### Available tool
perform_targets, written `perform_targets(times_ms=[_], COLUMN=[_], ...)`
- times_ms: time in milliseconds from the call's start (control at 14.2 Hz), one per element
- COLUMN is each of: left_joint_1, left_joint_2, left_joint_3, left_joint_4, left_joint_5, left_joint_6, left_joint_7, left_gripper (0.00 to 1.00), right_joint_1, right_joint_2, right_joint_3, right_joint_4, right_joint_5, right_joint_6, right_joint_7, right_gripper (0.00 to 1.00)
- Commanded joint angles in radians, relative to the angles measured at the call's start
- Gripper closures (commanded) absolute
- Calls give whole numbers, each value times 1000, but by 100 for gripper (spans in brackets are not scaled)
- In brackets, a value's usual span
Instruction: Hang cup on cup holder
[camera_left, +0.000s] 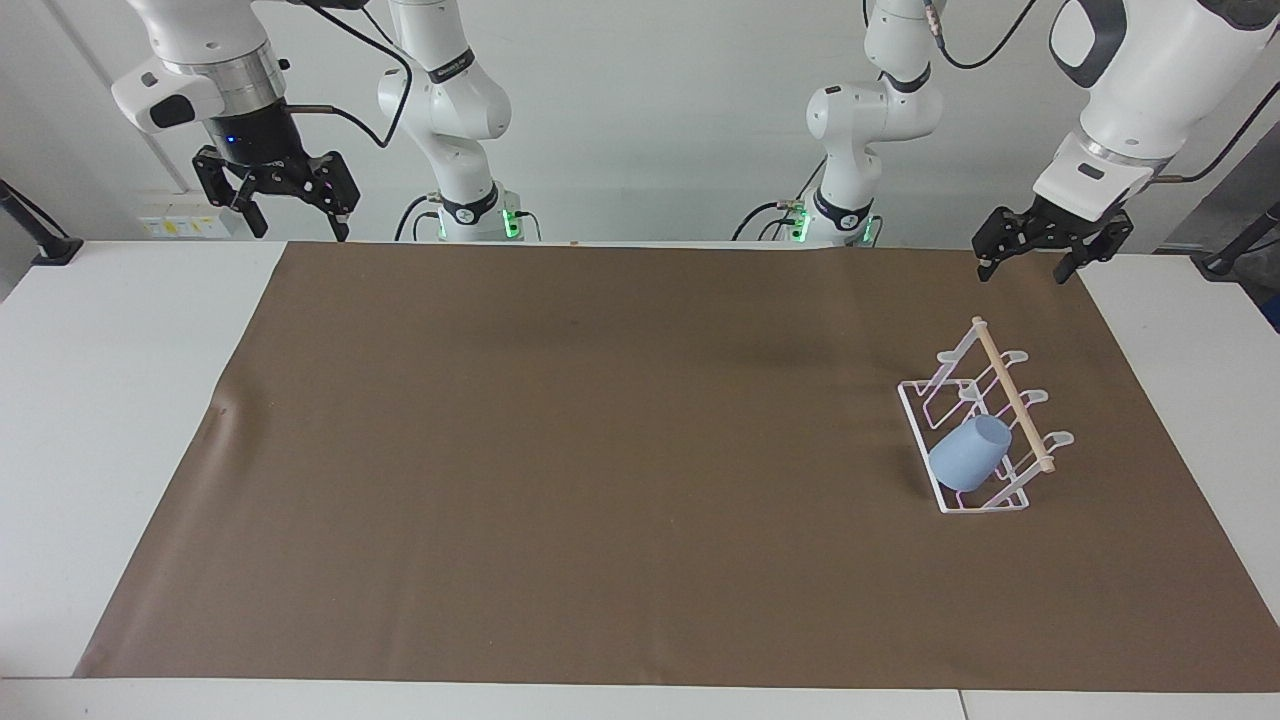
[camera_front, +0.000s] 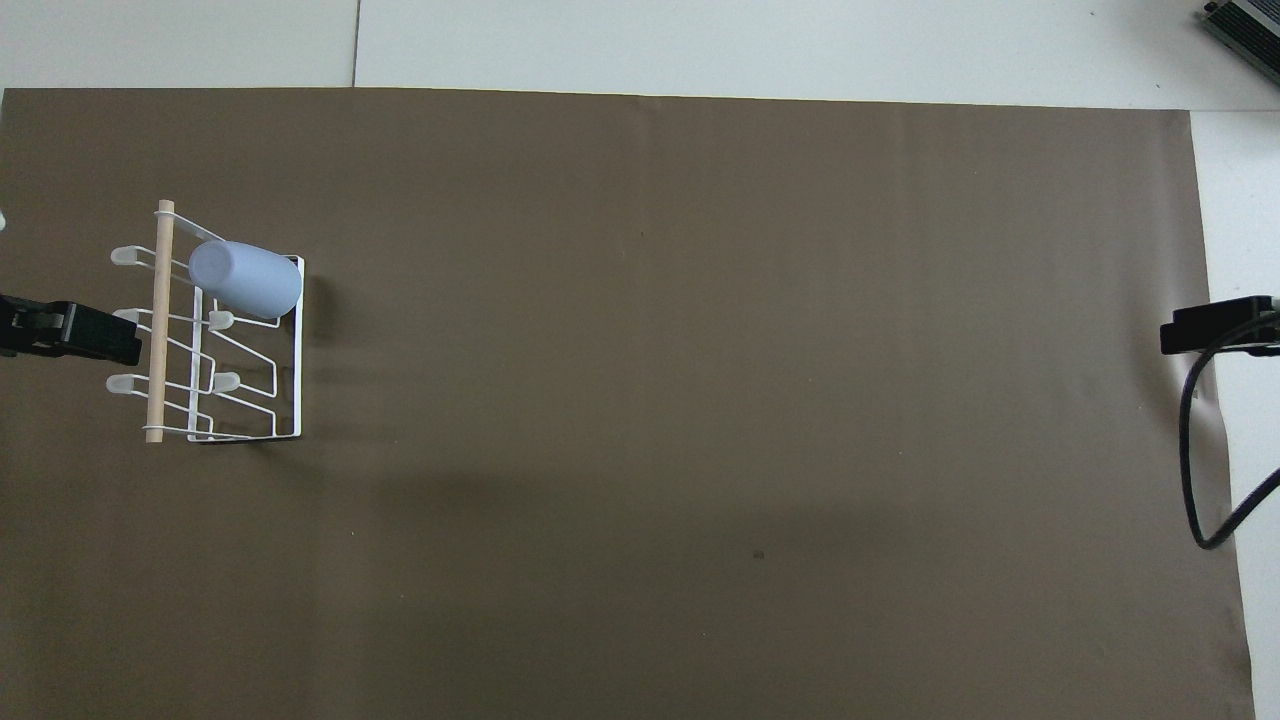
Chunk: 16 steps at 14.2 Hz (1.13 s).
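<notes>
The light-blue cup (camera_left: 968, 453) (camera_front: 246, 280) hangs tilted on a slanted prong of the white wire cup holder (camera_left: 985, 420) (camera_front: 215, 330), at the holder's end farthest from the robots. The holder stands on the brown mat toward the left arm's end of the table. My left gripper (camera_left: 1030, 260) hangs open in the air over the mat's edge by the robots, clear of the holder, with nothing between its fingers. In the overhead view the left gripper (camera_front: 70, 332) shows at the frame's edge beside the holder. My right gripper (camera_left: 275, 215) is raised and open, empty, over the table's other end.
A brown mat (camera_left: 640, 470) covers most of the white table (camera_left: 110, 400). A black cable (camera_front: 1205, 450) loops down from the right gripper. The two arm bases stand at the table's edge by the wall.
</notes>
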Motion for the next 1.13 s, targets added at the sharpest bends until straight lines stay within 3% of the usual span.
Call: perform_targets(times_ms=[0,1059], left_joint_1=[-7,-13], left_joint_2=[-9,-18], left_joint_3=[14,12], left_joint_4=[18,21], left_joint_5=[-75,-31], left_joint_6=[-53,-43], left_joint_7=[19,21], left_gripper=[0,0], right_joint_1=[-5,-5], right_joint_2=[-12,-12], right_joint_3=[2,2], right_joint_4=[-13,-13], right_joint_5=[19,19], right_joint_6=[-11,-11], right_joint_7=[14,14], right_gripper=[0,0])
